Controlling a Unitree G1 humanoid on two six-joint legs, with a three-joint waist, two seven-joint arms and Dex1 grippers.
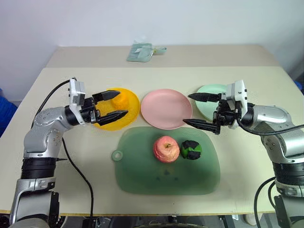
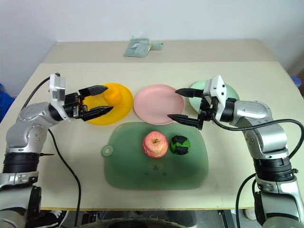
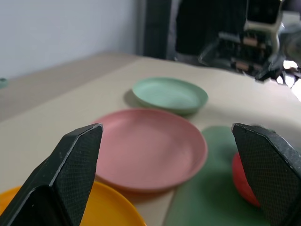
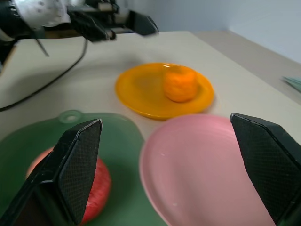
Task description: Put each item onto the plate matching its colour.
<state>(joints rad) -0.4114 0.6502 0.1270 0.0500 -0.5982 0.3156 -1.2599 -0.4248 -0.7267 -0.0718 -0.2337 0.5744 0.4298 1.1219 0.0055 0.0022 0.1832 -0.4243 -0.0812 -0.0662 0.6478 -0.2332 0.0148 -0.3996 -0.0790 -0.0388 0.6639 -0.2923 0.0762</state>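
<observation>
No writing can be read anywhere. A beige table (image 1: pixel 266 80) stands against a plain white wall. Three plates lie in a row: yellow plate (image 1: pixel 134 110) at 9 o'clock, pink plate (image 1: pixel 166 108) centre, mint plate (image 1: pixel 209 90) at 3. The orange fruit (image 1: pixel 120 100) sits on the yellow plate. One green mat (image 1: pixel 142 175) at 6 o'clock carries the apple (image 1: pixel 166 149) and the green ball (image 1: pixel 190 150), side by side. A folded cloth (image 1: pixel 140 51) lies at 12. The left gripper (image 1: pixel 111 104) and right gripper (image 1: pixel 198 110) both hang spread wide, holding nothing.

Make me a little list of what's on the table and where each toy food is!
orange fruit: on the yellow plate
apple: on the green mat
green-and-black ball: on the mat, beside the apple
pink plate: bare
mint plate: bare
left gripper: open, holding nothing
right gripper: open, holding nothing
folded cloth: far edge
</observation>
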